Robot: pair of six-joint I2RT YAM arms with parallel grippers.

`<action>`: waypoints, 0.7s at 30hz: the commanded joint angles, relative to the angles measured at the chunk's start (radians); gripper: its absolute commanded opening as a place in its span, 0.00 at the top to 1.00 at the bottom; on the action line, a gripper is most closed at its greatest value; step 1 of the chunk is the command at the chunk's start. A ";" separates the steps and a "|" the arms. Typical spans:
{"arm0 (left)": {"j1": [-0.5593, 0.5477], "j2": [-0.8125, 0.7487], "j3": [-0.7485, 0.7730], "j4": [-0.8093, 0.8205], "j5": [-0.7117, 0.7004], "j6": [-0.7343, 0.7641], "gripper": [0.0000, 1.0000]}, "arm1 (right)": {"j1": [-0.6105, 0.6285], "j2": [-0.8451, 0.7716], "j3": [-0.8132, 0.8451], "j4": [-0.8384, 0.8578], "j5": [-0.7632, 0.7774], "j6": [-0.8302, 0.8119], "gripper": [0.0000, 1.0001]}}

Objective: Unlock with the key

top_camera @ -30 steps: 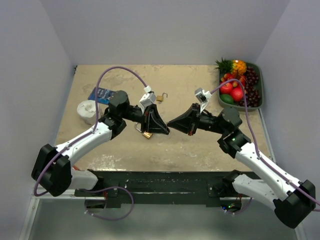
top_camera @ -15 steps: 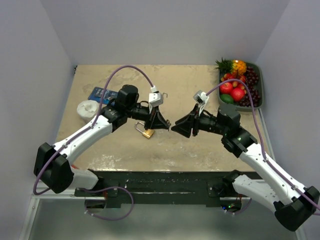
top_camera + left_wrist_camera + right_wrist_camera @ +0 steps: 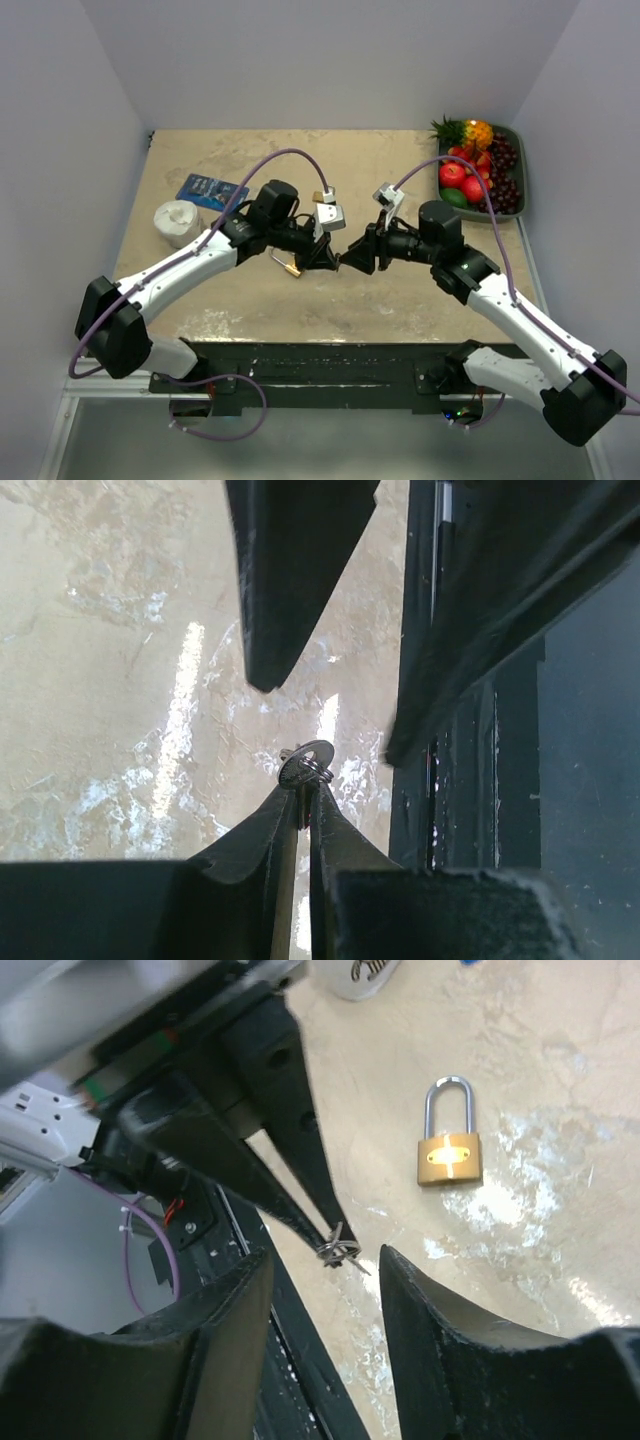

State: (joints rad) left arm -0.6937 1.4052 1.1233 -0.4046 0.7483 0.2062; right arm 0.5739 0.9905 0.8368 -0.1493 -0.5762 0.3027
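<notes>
The left gripper (image 3: 305,792) is pinched narrow on the key (image 3: 304,767). Only the round head and its split ring (image 3: 318,763) poke out past the tips, and the blade is buried between the pads, so I can't tell which way it points. The right gripper (image 3: 325,1258) sits tip to tip with it, fingers (image 3: 445,1355) spread wide, one on each side of the key head and touching nothing. So the key sits in the right fingers' gap but is gripped by the left only. Beyond both sets of tips, flat on the table (image 3: 570,1080), is the brass padlock (image 3: 448,1157), and its shackle looks shut. From the right fingers it lies ahead and a bit off to one side. Its long axis runs away from them, shackle at the far end, with the body's bottom face (where I'd expect the keyhole) towards them. In the top view the padlock (image 3: 291,267) is just beside the left fingers, back from their tips, so the left arm is nearer but points past it, while the right faces it. My read is that this is a handover. If the right takes the key head, it gets a near-straight run along the padlock's axis into the bottom face. Two risks: the head is small, so it's easy to pinch the ring instead, and the lock is loose, so it'll likely slide unless the left pins it.
</notes>
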 commanded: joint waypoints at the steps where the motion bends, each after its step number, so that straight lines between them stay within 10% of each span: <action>1: -0.023 0.009 0.041 -0.033 -0.046 0.042 1.00 | 0.003 0.025 -0.047 0.119 -0.025 0.059 0.52; 21: -0.038 0.021 0.043 -0.037 -0.058 0.048 1.00 | 0.012 0.073 -0.097 0.208 -0.031 0.130 0.77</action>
State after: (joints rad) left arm -0.7261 1.4273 1.1244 -0.4435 0.6933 0.2291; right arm 0.5781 1.0592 0.7399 -0.0010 -0.5934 0.4183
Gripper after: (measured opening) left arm 0.121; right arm 0.238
